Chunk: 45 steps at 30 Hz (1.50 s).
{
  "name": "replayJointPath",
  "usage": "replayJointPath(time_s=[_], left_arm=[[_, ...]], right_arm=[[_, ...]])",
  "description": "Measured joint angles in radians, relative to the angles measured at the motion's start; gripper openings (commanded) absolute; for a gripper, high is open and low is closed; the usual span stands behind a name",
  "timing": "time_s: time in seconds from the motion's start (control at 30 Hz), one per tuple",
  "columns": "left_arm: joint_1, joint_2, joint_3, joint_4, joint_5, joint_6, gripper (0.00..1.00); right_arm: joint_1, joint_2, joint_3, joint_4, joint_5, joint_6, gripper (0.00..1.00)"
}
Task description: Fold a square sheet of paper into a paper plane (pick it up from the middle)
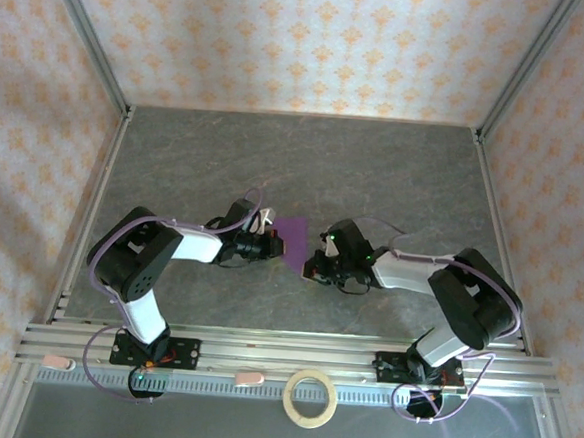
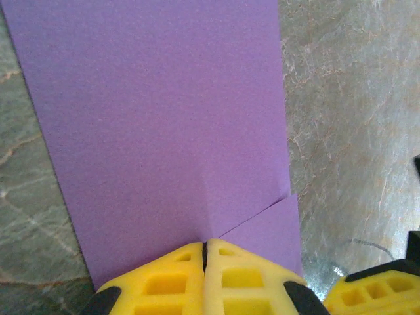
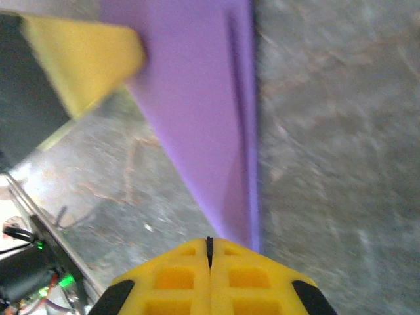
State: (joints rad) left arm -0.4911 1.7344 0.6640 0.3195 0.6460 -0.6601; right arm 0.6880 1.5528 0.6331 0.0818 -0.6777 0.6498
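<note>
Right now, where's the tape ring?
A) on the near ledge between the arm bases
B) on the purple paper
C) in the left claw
A: the tape ring lies on the near ledge, between the left arm base and right arm base, apart from the purple paper.

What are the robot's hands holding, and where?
The folded purple paper. The left hand pinches its edge beside a crease; the right hand pinches a pointed corner.

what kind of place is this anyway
Probably a robotics lab test cell: two black-and-white robot arms, left and right, bolted to a silver aluminium rail at a grey marbled tabletop, boxed in by orange-patterned wallpaper panels.
</note>
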Motion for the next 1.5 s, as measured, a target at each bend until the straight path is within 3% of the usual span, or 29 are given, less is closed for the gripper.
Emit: replayJointPath(time_s=[0.33, 0.57, 0.63, 0.73, 0.8, 0.93, 1.03, 1.2, 1.5], left_arm=[[0.000, 0.000, 0.000, -0.001, -0.001, 0.007, 0.04], [0.000, -0.004, -0.023, 0.039, -0.004, -0.047, 0.04], [0.000, -0.022, -0.068, 0.097, -0.010, -0.105, 0.05], [-0.017, -0.077, -0.148, 0.154, -0.028, -0.194, 0.11], [-0.035, -0.124, -0.181, 0.156, -0.038, -0.239, 0.23], [-0.043, -0.249, -0.161, 0.125, -0.081, -0.239, 0.46], [-0.024, -0.319, -0.113, 0.100, -0.105, -0.216, 0.57], [0.046, -0.279, -0.099, 0.114, -0.027, -0.202, 0.60], [0.047, -0.062, -0.042, 0.123, 0.151, -0.203, 0.55]], right_arm=[[0.005, 0.141, 0.082, 0.014, 0.001, -0.010, 0.00], [-0.019, 0.007, -0.066, 0.025, 0.009, -0.047, 0.01], [-0.039, -0.050, -0.097, -0.018, 0.028, -0.056, 0.09], [-0.052, -0.122, -0.102, -0.084, 0.099, -0.070, 0.23], [-0.052, -0.170, -0.101, -0.092, 0.156, -0.073, 0.30], [-0.052, -0.225, -0.100, -0.060, 0.246, -0.076, 0.33], [-0.052, -0.214, -0.073, -0.059, 0.283, -0.086, 0.35], [-0.052, -0.146, -0.010, -0.063, 0.330, -0.097, 0.37], [-0.052, -0.142, -0.018, -0.065, 0.383, -0.082, 0.40]])
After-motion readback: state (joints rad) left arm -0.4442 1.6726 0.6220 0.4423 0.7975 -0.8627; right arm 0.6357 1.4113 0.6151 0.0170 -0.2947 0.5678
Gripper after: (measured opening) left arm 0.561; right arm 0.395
